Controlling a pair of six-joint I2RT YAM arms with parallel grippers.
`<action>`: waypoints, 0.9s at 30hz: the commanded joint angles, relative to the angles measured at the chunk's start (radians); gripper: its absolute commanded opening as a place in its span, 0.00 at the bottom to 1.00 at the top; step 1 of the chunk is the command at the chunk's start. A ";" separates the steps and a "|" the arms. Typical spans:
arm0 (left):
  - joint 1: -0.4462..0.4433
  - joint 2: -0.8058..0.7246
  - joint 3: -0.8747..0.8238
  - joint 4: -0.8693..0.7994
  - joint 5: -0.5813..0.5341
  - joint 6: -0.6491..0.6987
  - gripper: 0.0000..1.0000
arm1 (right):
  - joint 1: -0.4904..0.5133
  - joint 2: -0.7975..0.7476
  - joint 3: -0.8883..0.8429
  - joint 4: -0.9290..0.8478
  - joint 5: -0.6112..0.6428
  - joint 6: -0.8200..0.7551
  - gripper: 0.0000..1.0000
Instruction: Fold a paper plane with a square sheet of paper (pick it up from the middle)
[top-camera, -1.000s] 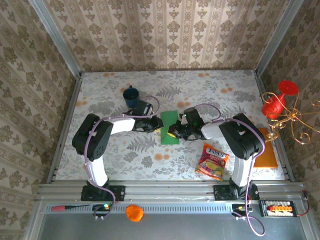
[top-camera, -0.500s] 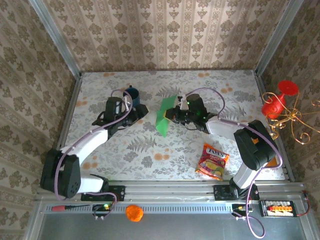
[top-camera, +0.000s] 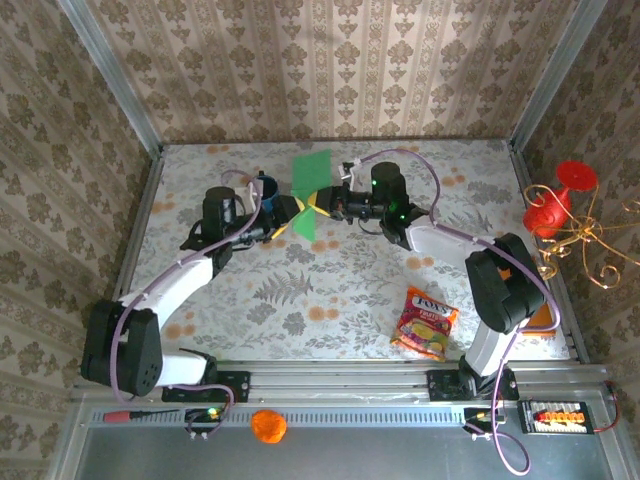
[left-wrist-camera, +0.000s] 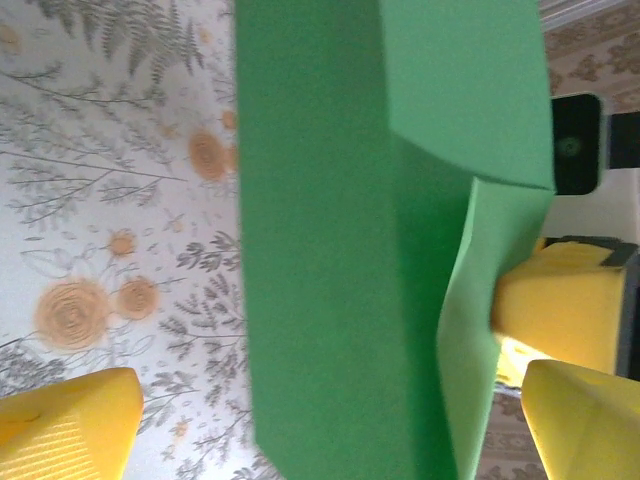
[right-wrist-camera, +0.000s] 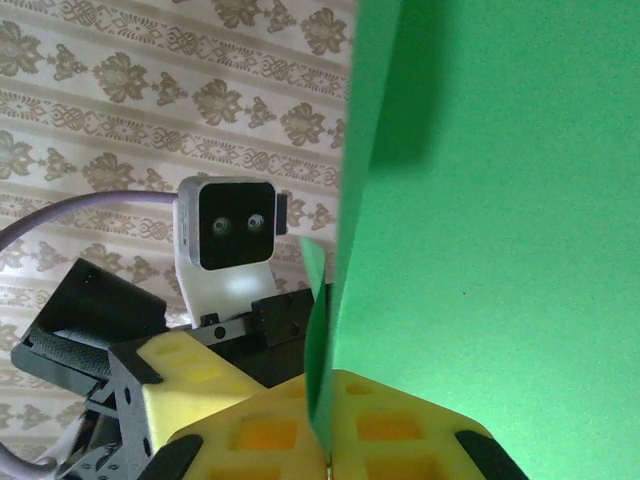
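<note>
Bright-green paper (top-camera: 310, 176); yellow pincer fingers (left-wrist-camera: 68, 428); floral-print table (top-camera: 350, 292).

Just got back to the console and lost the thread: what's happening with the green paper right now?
The right pincer is shut on the green paper and holds it up off the table, near the back and close to the blue mug. The sheet looks partly folded, with one flap lying over another. The left pincer is open, with a finger on each side of the paper, not clamping it. There is no plane shape yet. The snack packet lies apart at the front right.
</note>
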 joint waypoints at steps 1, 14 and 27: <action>0.003 0.012 0.036 0.099 0.070 -0.048 0.95 | 0.008 0.018 0.030 0.048 -0.077 0.038 0.08; 0.004 0.029 0.021 0.239 0.110 -0.125 0.60 | 0.007 0.000 -0.018 0.052 -0.079 0.053 0.10; 0.003 0.037 0.010 0.221 0.104 -0.096 0.36 | -0.004 -0.005 -0.035 0.055 -0.082 0.056 0.14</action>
